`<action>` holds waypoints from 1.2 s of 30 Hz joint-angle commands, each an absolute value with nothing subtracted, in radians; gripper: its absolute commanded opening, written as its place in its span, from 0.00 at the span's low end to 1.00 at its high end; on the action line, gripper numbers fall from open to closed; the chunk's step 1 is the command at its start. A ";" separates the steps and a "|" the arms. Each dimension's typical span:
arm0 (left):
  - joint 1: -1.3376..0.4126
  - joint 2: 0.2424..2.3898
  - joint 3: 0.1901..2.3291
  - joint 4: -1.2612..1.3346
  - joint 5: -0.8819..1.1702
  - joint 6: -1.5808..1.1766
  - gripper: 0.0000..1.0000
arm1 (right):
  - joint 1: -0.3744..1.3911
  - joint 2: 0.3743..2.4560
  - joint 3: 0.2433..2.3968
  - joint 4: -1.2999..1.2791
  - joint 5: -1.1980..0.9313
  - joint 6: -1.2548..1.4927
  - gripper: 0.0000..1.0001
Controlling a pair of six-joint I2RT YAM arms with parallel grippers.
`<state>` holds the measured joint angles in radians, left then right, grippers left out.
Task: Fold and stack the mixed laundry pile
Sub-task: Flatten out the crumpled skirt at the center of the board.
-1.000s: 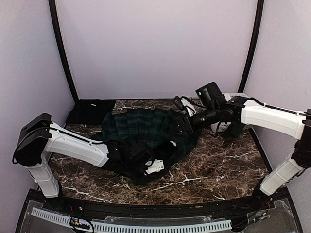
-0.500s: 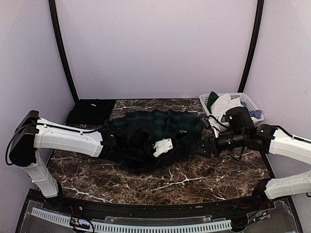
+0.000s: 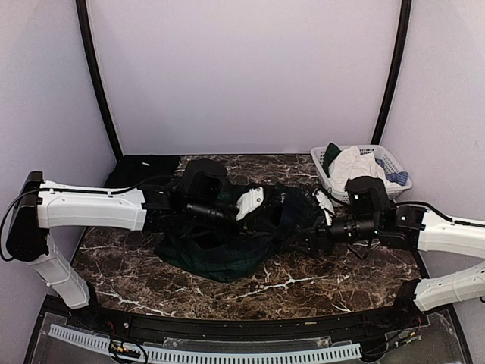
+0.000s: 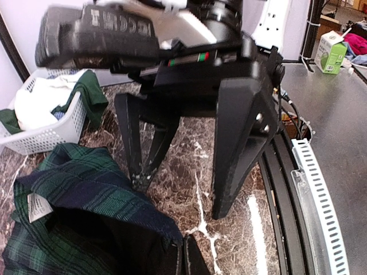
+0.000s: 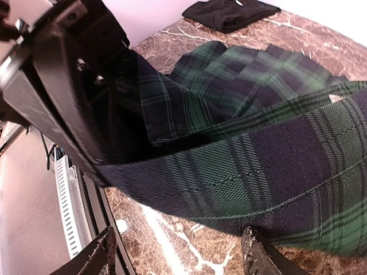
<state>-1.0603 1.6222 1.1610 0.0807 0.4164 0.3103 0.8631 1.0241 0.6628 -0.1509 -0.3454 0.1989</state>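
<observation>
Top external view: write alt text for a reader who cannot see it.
Two white robot arms reach inward over a dark marble table, the left gripper holding a bunched green-and-navy tartan skirt and the right gripper at its right edge. A black cloth lies back left; a white basket of clothes stands back right.

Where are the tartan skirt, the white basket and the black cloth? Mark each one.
tartan skirt [image 5: 258,172], right wrist view, on the taut band of fabric.
white basket [image 4: 43,136], left wrist view, on its slatted side wall.
black cloth [image 3: 140,173], top external view, on its middle.
</observation>
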 commanded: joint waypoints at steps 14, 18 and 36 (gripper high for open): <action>-1.062 1.555 1.191 0.175 0.540 0.337 0.02 | 0.944 1.087 0.724 -0.005 -0.355 0.050 0.61; -1.062 1.565 1.203 0.177 0.547 0.338 0.02 | 0.955 1.115 0.746 -0.004 -0.349 0.037 0.49; -0.939 1.364 1.174 -0.103 0.048 -0.010 0.63 | 0.987 0.957 0.615 -0.072 -0.260 0.171 0.00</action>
